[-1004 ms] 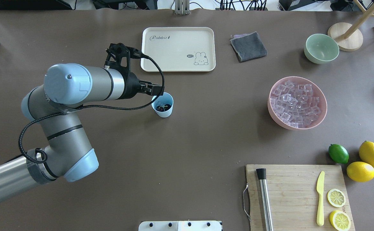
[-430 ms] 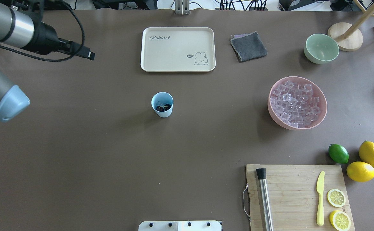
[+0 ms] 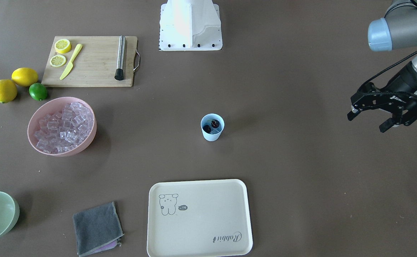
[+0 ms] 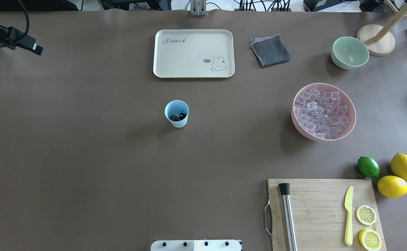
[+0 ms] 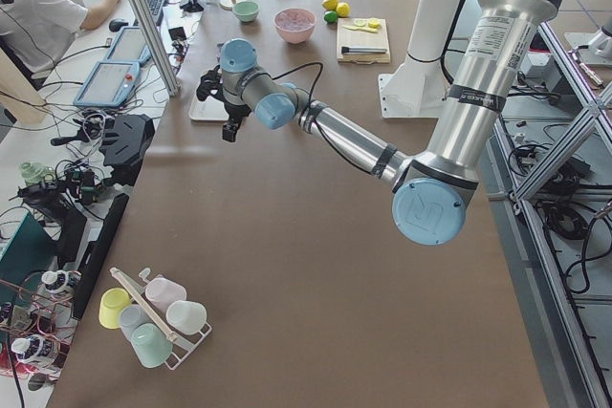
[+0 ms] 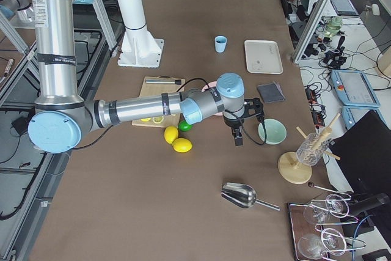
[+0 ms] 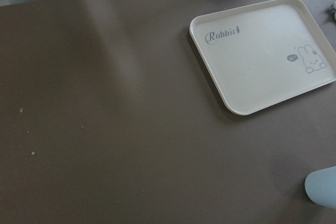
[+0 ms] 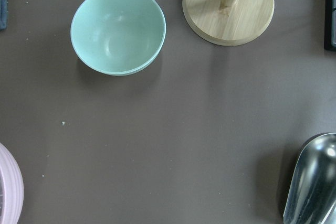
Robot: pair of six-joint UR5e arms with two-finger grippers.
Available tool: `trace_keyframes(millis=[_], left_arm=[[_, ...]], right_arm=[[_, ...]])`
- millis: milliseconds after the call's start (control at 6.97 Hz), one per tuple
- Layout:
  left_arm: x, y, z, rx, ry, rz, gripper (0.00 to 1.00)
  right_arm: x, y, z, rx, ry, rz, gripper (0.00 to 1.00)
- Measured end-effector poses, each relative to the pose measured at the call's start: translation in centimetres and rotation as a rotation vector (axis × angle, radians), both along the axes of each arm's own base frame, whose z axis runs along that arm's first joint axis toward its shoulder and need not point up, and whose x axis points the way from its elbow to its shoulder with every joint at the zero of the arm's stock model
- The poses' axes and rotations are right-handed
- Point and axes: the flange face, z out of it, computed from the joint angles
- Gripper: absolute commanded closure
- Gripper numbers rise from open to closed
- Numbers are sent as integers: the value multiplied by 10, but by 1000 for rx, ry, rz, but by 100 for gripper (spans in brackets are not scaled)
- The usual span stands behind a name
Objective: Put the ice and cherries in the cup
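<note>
The light-blue cup (image 4: pixel 176 113) stands upright mid-table, also seen from the front (image 3: pixel 212 127). The dark cherries (image 3: pixel 210 126) lie inside it. Ice (image 4: pixel 320 111) fills a pink bowl (image 4: pixel 353 120) far to the cup's right. My left gripper (image 3: pixel 366 124) hangs open and empty well off to the left of the cup, near the table's far-left corner (image 4: pixel 32 47). Its wrist view catches the cream tray and just the cup's edge (image 7: pixel 323 187). My right gripper (image 6: pixel 241 129) shows only in the exterior right view, hovering beside the pale green bowl; it is open and empty.
A cream tray (image 4: pixel 193 53) and grey cloth (image 4: pixel 270 50) lie beyond the cup. A green bowl (image 4: pixel 349 52) and wooden stand base (image 4: pixel 376 40) sit far right. A cutting board (image 4: pixel 323 212) holds a muddler, knife and lemon slices, with a lime and lemons beside it. A metal scoop (image 8: pixel 312 182) lies nearby.
My left arm has pulled back from just above the cup to the table's far-left corner. The cup and cherries have stayed put.
</note>
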Motion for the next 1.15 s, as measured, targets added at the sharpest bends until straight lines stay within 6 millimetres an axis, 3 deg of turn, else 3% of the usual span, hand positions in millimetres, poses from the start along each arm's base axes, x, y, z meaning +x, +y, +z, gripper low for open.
trace_keyframes(millis=[287,574,860,1147], left_arm=[[-64,-10,38,-92,-90,-15,3],[-110,-18,74,-191,-136,-70,2],[-145,-15,119,-273,-163,-124,2],[-163,-5,153,-307,-253,-176,2]], right_arm=[[0,-4,-19,-11,-2,1,0],[2,-4,-25,-7,3,6,0],[4,1,-21,-6,16,13,0],[5,2,-20,-5,22,18,0]])
